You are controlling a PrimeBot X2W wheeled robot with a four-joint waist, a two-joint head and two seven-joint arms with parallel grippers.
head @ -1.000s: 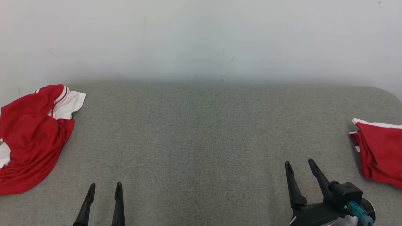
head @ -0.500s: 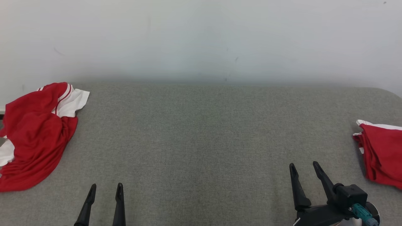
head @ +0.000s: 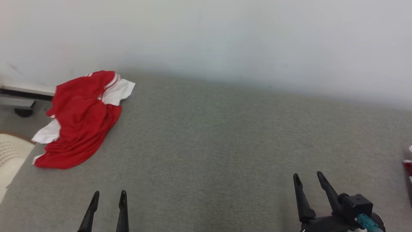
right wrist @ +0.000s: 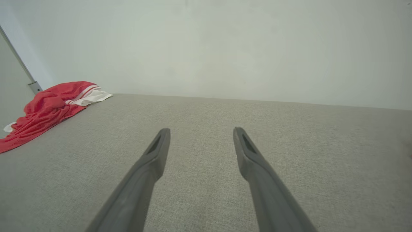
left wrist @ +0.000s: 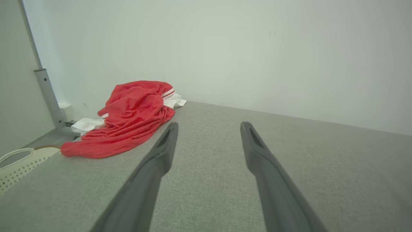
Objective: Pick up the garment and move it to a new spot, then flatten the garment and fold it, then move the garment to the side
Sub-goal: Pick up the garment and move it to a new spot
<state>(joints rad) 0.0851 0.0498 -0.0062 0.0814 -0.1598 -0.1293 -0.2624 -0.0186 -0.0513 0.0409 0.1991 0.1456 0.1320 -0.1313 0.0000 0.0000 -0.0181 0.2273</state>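
Black left pincer (head: 109, 192) and black right pincer (head: 307, 174): jaws spread wide, both released, nothing in them. I've got both low over the near edge of the grey table (head: 209, 145). The garment (head: 80, 119), red with white parts, sits crumpled at the table's far left corner, well apart from either pincer. Risks as I see them: one white part lies right at the table's left edge, so a shallow pinch could drag the lot off toward the basket (head: 11, 154) beside that edge. Catching one layer only would leave it bunched. It's a long reach too.
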